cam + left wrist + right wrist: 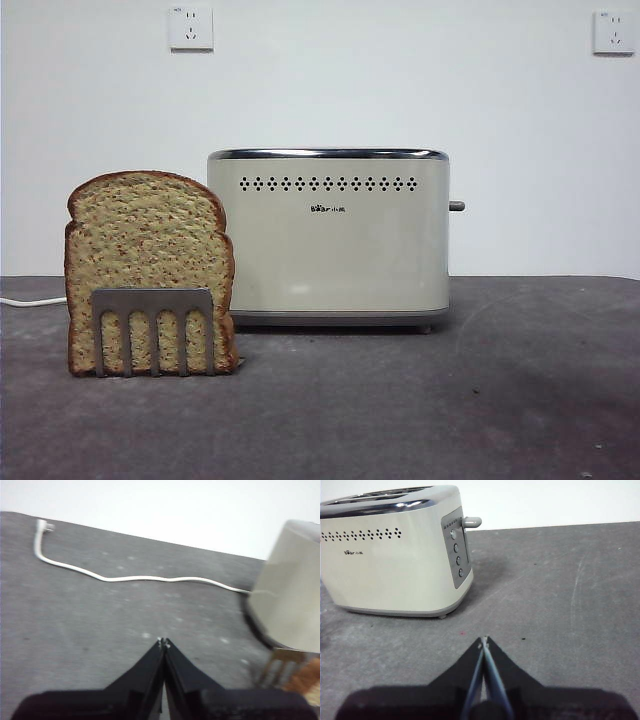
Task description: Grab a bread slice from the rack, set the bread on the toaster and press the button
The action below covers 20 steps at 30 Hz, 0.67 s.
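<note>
A speckled tan slice of bread with a dark crust stands upright in the low steel rack at the front left of the table. Behind and to its right is the cream toaster, with its grey button sticking out of the right side wall. In the right wrist view the toaster and button lie ahead of my right gripper, which is shut and empty. My left gripper is shut and empty over bare table, with the toaster, rack and bread off to one side.
A white power cord runs across the grey table from the toaster; its end shows in the left wrist view. Two white wall sockets are on the back wall. A panel of round knobs is on the toaster's side.
</note>
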Motion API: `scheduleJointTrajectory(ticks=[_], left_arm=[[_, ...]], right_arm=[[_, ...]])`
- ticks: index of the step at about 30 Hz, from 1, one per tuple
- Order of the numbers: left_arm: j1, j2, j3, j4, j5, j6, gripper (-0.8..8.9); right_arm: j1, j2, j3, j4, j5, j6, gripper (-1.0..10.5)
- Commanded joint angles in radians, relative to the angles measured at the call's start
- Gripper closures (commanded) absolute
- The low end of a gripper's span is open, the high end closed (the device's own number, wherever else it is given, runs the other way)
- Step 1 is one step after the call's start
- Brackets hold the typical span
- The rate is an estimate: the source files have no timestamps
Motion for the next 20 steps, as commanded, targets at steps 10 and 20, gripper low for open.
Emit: scheduleJointTrajectory(ticks=[10, 20], left_arm=[[0.002, -0.003, 0.043, -0.021, 0.213, -0.072, 8.21], [0.002, 0.077, 0.287, -0.158, 0.302, -0.064, 8.21]], right_arm=[[0.001, 0.005, 0.028, 0.021, -0.001, 0.281, 9.6], [0.001, 0.163, 0.232, -0.032, -0.004, 0.287, 9.6]])
